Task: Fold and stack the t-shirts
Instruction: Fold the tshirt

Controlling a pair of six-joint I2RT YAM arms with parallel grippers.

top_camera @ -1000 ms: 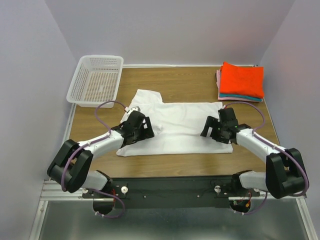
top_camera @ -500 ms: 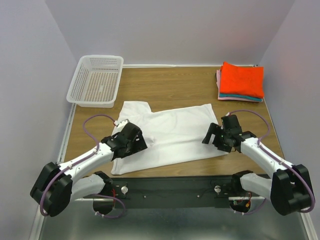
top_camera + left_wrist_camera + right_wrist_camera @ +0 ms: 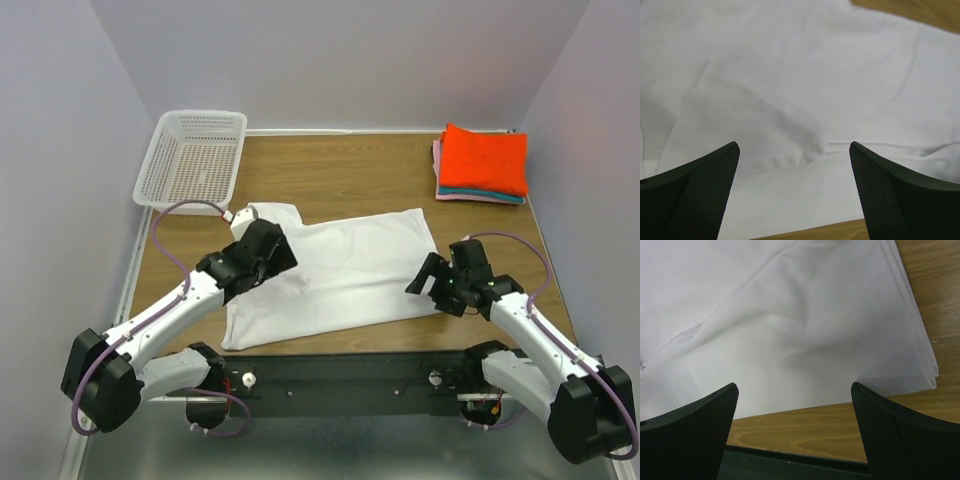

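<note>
Brown table (image 3: pixel 350 170) now has the white t-shirt (image 3: pixel 350 265) slid toward 6 o'clock, so left gripper (image 3: pixel 794 147) and right gripper (image 3: pixel 794 387), both spread wide, can start folding.

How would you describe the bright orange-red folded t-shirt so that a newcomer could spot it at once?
On the brown wooden table, look to the far right corner, where a small stack of folded shirts lies. The bright orange-red folded cloth t-shirt is the top one. Only thin edges of the teal shirt and pink shirt show beneath it.
</note>
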